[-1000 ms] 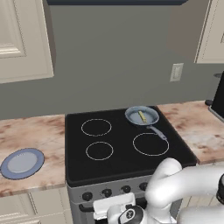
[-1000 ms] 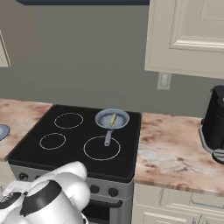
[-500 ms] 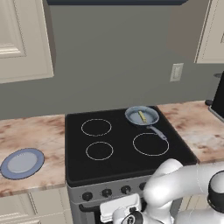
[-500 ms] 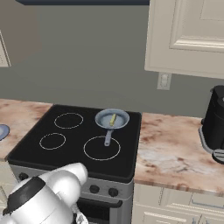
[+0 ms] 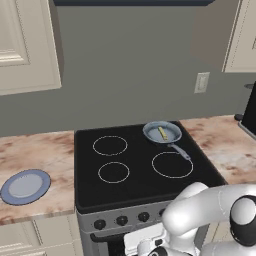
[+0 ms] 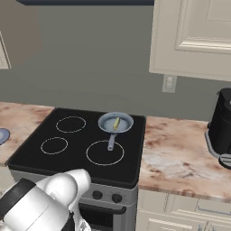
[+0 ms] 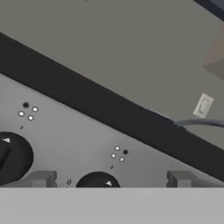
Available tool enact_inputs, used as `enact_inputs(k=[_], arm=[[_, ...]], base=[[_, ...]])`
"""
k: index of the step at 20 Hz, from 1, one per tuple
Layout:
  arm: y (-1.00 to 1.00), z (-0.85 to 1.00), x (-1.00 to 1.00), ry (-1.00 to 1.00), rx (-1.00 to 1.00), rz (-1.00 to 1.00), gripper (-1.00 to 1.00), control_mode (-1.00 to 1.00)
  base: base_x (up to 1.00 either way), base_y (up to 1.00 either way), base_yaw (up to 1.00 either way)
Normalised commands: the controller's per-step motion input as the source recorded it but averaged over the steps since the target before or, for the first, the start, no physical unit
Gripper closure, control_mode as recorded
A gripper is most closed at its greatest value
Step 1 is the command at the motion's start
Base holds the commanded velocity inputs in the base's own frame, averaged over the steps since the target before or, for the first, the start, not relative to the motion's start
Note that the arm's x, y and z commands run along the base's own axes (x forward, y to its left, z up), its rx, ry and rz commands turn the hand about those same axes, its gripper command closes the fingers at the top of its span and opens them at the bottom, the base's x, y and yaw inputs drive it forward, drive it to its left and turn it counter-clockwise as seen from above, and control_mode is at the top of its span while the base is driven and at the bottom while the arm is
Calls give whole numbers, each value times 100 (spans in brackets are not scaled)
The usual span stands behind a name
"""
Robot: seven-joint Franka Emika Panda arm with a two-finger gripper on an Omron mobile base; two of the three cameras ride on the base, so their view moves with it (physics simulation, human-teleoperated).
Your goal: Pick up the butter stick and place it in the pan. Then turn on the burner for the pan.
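Note:
The blue-grey pan sits on the stove's back right burner, its thin handle pointing toward the front. In it lies the pale yellow butter stick. My gripper is low in front of the stove's control panel and stands open, its fingertips wide apart and holding nothing. A dark knob lies straight ahead between them, and a larger-looking knob is off to the left. The row of knobs runs along the stove's front.
A flat blue plate rests on the marble counter left of the stove. A black appliance stands on the right counter. Wall cabinets hang above both sides, and an outlet is on the back wall.
My arm has sunk lower and shifted in front of the stove's panel. The pan and the butter stick in it have not moved, and the fingers have stayed apart.

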Motion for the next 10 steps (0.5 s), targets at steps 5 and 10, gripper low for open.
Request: enact_inputs(k=[5, 10], arm=[[-20, -2, 21, -5, 0, 0, -100, -100], [-21, -4, 26, -4, 0, 0, -100, -100]], base=[[0, 0, 0], [0, 0, 0]])
